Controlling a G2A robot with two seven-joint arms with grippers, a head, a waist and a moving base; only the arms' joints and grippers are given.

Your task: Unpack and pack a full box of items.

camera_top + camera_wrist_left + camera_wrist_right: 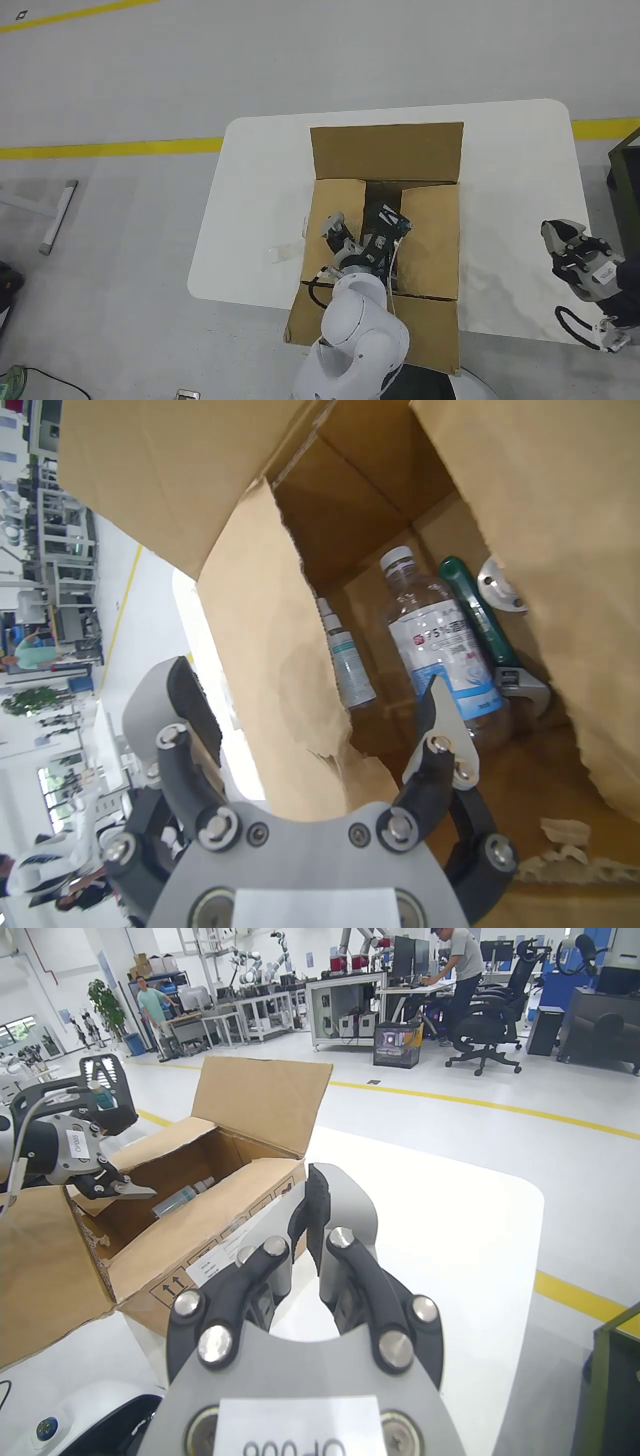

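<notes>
Unpacking looks barely begun: the box (385,150) sits loaded on the counter (520,150). My left fingers (195,700) hang spread over it, straddling a flap; my right fingers (312,1198) are clenched, empty, well aside. Next, I'd lower around the bottle (440,645).

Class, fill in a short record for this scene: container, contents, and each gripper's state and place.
Container: cardboard box, flaps open, on white table
Contents: clear labelled bottle, small spray bottle, green-handled adjustable wrench, metal flange
Left gripper: open, straddling a torn box flap
Right gripper: shut, empty, near the table's edge, apart from the box
</notes>
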